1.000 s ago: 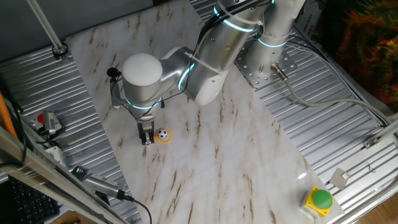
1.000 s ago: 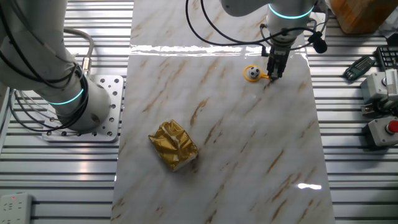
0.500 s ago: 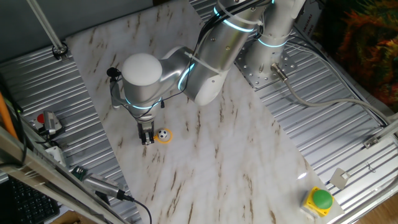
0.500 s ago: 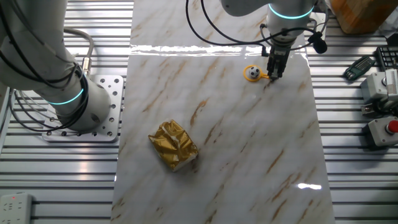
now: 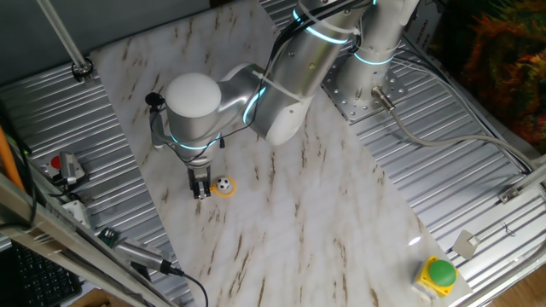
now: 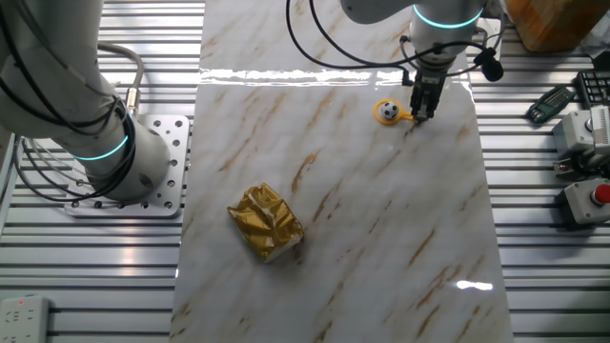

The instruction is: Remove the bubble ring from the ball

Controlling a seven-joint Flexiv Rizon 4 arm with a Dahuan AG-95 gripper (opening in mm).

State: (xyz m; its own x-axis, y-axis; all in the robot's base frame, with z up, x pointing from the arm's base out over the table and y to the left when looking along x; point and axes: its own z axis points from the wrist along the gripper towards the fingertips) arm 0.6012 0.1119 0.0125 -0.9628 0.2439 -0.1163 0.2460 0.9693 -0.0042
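arm (image 5: 256,94): upper housing shifted marginally left in one fixed view | gripper (image 6: 420,113): position unchanged to the eye | bubble ring (image 6: 393,113), ball (image 6: 387,111): no visible shift

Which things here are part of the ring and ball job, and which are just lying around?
Job: bubble ring around the ball; claw at the ring's handle.
Lying about: gold foil packet, green button box, red button box.

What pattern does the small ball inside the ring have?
The ball is white with black patches, like a miniature soccer ball; the other fixed view shows it best.
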